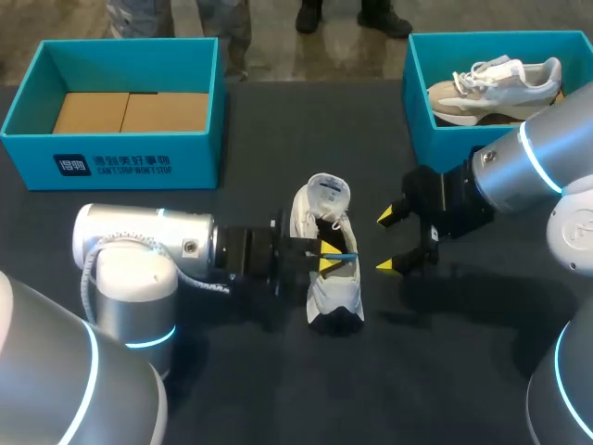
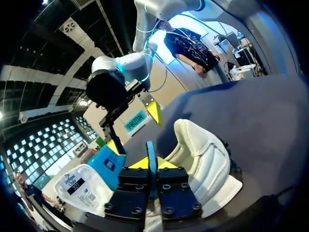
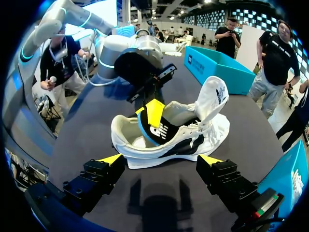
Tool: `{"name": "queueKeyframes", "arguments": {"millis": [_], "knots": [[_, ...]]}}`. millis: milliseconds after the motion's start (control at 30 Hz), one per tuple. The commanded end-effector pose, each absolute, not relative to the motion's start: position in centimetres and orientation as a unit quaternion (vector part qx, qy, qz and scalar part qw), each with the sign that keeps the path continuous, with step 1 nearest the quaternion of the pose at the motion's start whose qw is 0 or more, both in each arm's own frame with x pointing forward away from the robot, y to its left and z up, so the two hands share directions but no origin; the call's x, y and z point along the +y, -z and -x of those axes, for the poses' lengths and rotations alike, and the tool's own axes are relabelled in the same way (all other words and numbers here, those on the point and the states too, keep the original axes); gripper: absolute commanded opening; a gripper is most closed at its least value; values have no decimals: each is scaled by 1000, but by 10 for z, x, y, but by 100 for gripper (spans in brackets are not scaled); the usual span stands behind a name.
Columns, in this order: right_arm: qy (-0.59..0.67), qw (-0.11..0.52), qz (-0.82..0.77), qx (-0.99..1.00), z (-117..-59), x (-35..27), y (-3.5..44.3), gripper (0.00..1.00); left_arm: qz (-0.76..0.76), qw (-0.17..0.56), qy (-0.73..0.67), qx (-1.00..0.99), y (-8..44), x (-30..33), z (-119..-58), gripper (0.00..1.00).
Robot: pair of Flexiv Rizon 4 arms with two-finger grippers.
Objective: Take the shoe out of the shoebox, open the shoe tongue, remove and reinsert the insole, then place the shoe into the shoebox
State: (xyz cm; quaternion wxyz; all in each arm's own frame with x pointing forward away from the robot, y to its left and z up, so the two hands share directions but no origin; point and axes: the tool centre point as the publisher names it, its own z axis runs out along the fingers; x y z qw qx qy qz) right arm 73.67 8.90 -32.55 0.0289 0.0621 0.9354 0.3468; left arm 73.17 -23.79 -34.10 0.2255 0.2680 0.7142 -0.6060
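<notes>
A white shoe (image 1: 332, 278) lies on the dark table in the middle, its tongue (image 1: 327, 194) folded up and open. My left gripper (image 1: 328, 259) reaches into the shoe's mouth from the left. It is shut on the edge of the blue insole (image 1: 345, 256), which stands up between its fingertips (image 2: 166, 163) in the left wrist view. My right gripper (image 1: 385, 241) hangs open just right of the shoe, apart from it. In the right wrist view the shoe (image 3: 193, 137) stands on its sole ahead of the open right gripper (image 3: 161, 159), and the insole (image 3: 143, 133) shows blue inside it.
A blue shoebox (image 1: 120, 167) with cardboard inside stands at the back left. A second blue box (image 1: 417, 111) at the back right holds another white and beige shoe (image 1: 496, 88). My right arm passes in front of that box.
</notes>
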Motion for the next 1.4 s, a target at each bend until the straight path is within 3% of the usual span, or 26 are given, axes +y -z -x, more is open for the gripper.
{"name": "queueKeyframes", "arguments": {"millis": [33, 500, 667, 767, 800, 833, 867, 933, 967, 1033, 1400], "knots": [[-344, 30, -63, 936, -736, 91, 326, 100, -264, 231, 608, 713, 334, -235, -728, 100], [-344, 30, -63, 936, -736, 91, 326, 100, -269, 247, 612, 702, 305, -224, -720, 100], [-344, 30, -63, 936, -736, 91, 326, 100, -272, 250, 607, 704, 296, -218, -721, 98], [-344, 30, -63, 936, -736, 91, 326, 100, -271, 251, 604, 706, 294, -216, -724, 91], [-344, 30, -63, 936, -736, 91, 326, 100, -272, 250, 604, 706, 294, -215, -724, 86], [-344, 30, -63, 936, -736, 91, 326, 100, -274, 249, 602, 707, 293, -215, -726, 71], [-344, 30, -63, 936, -736, 91, 326, 100, -274, 249, 602, 708, 293, -214, -727, 49], [-344, 30, -63, 936, -736, 91, 326, 100, -280, 243, 599, 709, 292, -214, -728, 36], [-344, 30, -63, 936, -736, 91, 326, 100, -282, 241, 599, 709, 291, -214, -727, 14], [-344, 30, -63, 936, -736, 91, 326, 100, -295, 231, 598, 709, 288, -214, -726, 0], [-344, 30, -63, 936, -736, 91, 326, 100, -387, 138, 563, 717, 273, -207, -717, 0]]}}
